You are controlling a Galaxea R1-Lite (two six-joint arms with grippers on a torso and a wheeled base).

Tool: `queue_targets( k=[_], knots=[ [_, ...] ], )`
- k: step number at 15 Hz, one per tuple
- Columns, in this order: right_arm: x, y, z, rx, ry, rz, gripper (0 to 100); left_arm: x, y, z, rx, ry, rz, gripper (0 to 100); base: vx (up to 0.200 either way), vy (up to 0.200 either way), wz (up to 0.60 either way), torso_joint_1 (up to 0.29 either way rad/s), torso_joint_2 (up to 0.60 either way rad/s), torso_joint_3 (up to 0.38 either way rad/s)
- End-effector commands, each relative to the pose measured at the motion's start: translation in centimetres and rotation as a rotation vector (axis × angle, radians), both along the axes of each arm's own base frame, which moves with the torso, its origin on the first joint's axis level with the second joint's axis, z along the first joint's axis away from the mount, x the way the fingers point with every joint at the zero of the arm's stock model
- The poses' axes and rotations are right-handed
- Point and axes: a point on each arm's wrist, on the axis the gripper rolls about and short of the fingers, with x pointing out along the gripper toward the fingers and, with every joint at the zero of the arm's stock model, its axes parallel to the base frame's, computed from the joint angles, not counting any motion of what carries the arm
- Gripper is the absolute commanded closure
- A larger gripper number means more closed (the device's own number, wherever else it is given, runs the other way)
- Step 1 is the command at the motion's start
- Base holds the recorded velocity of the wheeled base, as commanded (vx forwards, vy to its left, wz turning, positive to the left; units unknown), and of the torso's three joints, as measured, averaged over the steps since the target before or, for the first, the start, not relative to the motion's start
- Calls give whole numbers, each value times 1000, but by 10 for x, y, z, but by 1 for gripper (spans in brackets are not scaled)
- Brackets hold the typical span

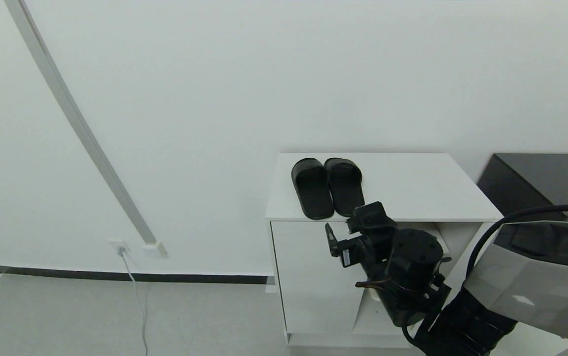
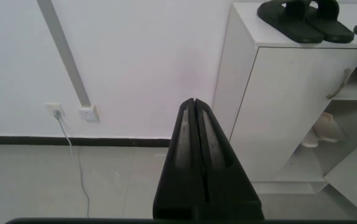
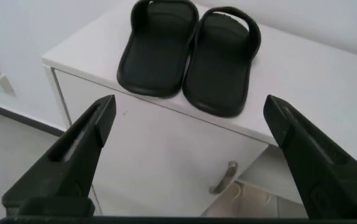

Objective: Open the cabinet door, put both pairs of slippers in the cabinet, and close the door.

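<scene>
Your right gripper [image 3: 189, 106] hovers with fingers spread wide just before the black slippers [image 1: 327, 187] — the pair lies side by side atop the white cabinet [image 1: 412, 188]. Your left gripper [image 2: 194, 104] hangs well apart — fingers pressed together, holding nothing.

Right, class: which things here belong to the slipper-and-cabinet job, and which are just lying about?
Job: white cabinet; pair of black slide slippers on its top; its white door; pale slipper on an inner shelf; open right gripper.
Lying about: white wall socket with plugged-in cable; grey slanting wall strip; dark furniture piece at the right.
</scene>
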Motion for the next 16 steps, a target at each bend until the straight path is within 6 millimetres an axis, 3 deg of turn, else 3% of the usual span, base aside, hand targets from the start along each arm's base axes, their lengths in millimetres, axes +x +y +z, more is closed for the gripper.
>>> queue_targets(
  k=[1,5,9,11,13,16],
  knots=[
    [14,4,8,-10,-28,-17,0,0,0,0,0,0,1,100,0,0,0,0,0,0],
    [39,19,69,50,90,-26,0,0,0,0,0,0,1,100,0,0,0,0,0,0],
    [40,25,104,167,274,-38,0,0,0,0,1,0,1,100,0,0,0,0,0,0],
    [36,26,107,184,313,-37,0,0,0,0,1,0,0,100,0,0,0,0,0,0],
    [35,25,105,184,320,-42,0,0,0,0,1,0,-2,100,200,0,0,12,2,2],
    [32,22,89,172,363,-53,0,0,0,0,3,0,-2,100,200,0,0,-7,-7,4]
  ],
)
